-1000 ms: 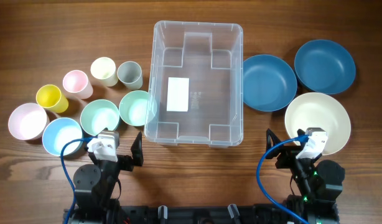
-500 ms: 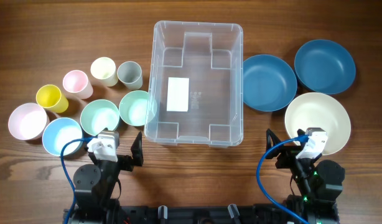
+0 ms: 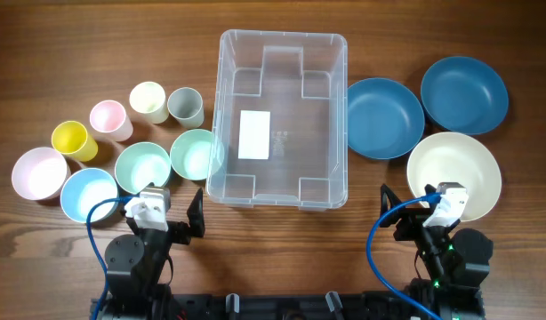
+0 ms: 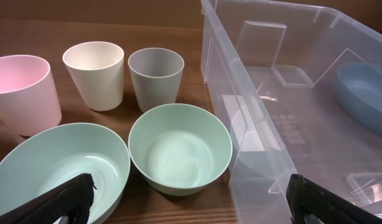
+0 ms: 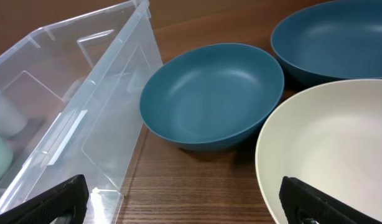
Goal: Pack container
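At the middle of the wooden table [image 3: 60,44], the clear container [image 3: 295,142] is set mouth upward, its long axis running from the robot's side to the far side, with cups [image 3: 148,100] at its left and blue bowls [image 3: 384,117] at its right. Nothing is yet packed in it, so the first pick is judged to be in hand, and the left gripper [image 3: 166,206] and right gripper [image 3: 420,200] are held at the near edge, jaws spread wide on nothing. A reach to a nearby rim is called for next, such as the mint-green bowl [image 3: 195,154] just beside the container's left wall.
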